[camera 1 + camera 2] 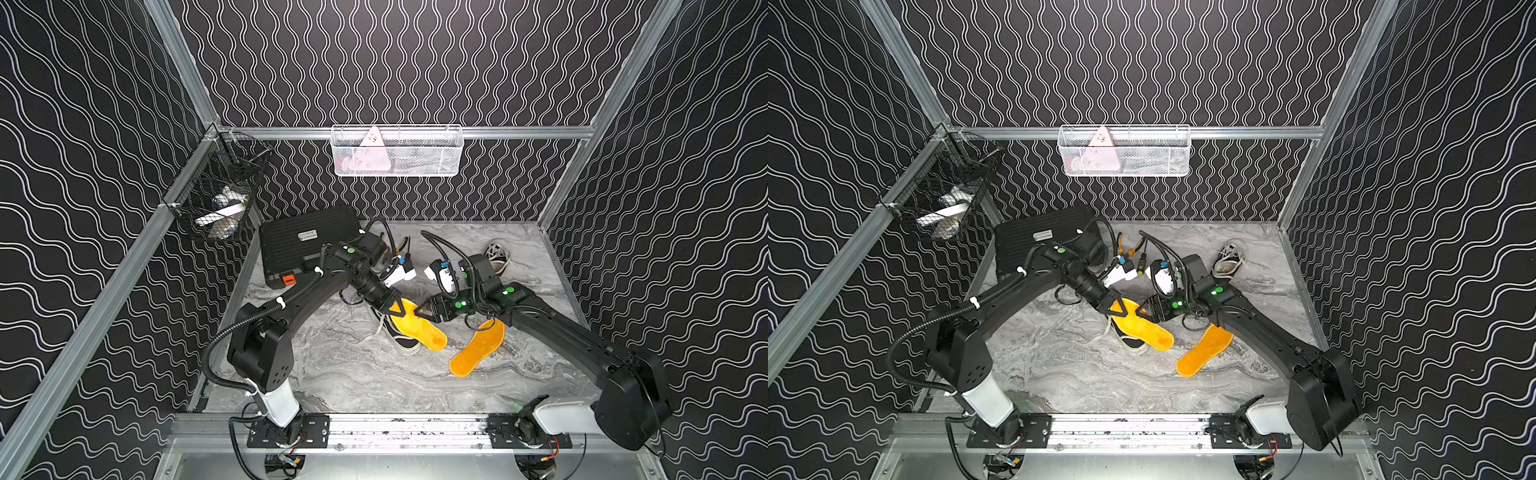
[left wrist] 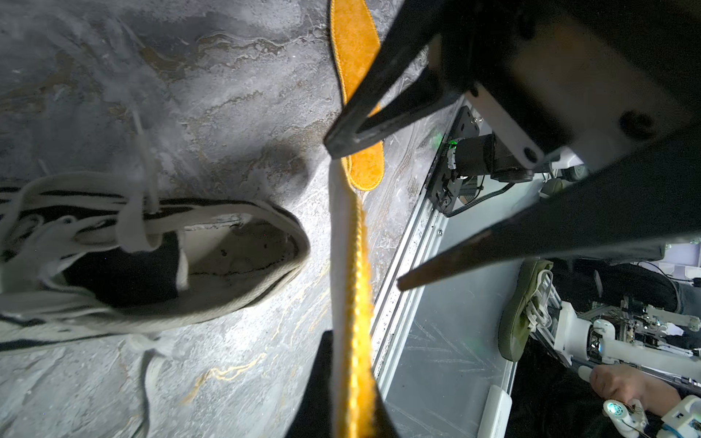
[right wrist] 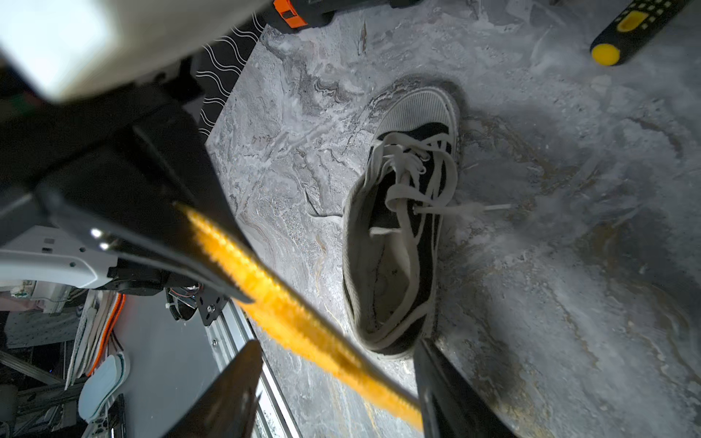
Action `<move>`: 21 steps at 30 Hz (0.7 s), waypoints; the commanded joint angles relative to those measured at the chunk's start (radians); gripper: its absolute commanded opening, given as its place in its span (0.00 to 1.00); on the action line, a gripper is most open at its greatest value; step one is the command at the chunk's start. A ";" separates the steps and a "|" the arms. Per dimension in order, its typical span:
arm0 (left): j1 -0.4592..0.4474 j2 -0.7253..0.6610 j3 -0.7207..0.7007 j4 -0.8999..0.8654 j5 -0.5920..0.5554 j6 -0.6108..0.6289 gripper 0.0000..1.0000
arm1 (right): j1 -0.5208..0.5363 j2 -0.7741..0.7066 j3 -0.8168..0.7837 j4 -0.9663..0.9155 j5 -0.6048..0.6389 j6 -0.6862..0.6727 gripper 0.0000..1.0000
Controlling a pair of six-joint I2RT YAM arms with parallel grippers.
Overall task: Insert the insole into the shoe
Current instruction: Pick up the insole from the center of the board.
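A grey marble-patterned tabletop [image 1: 353,374] fills the lower middle of both top views, closed in by wave-patterned walls and a metal rail along its lower edge. A black ribbed case [image 1: 307,241] sits in its upper left corner.

The black canvas sneaker with a white sole and white laces [image 1: 404,347] lies near the centre, toe toward the lower edge. The wrist views show its mouth gaping, its inside bare and pale, and loose laces spilling over the tongue [image 2: 151,265] [image 3: 398,246].

The orange fleecy insole [image 1: 419,328] is not in the shoe. It slants across the sneaker's right side in both top views, and appears edge-on in the left wrist view [image 2: 352,303], with a white underside facing the shoe.

The left gripper [image 1: 399,309] has its jaws clamped on the insole's upper end. The right gripper [image 1: 424,313] sits just beside it with jaws spread wide [image 3: 337,343]. The insole runs between them, but I cannot tell whether it touches a finger.

A second orange insole [image 1: 478,349] lies flat at lower right, partly under the right arm. A second sneaker [image 1: 496,255] rests at upper right, well apart.

Bare marble stays open at lower left and along the rail.
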 commanded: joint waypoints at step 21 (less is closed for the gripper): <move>0.035 0.012 0.015 0.046 0.048 -0.186 0.00 | 0.237 -0.079 -0.096 0.065 0.473 -0.118 0.81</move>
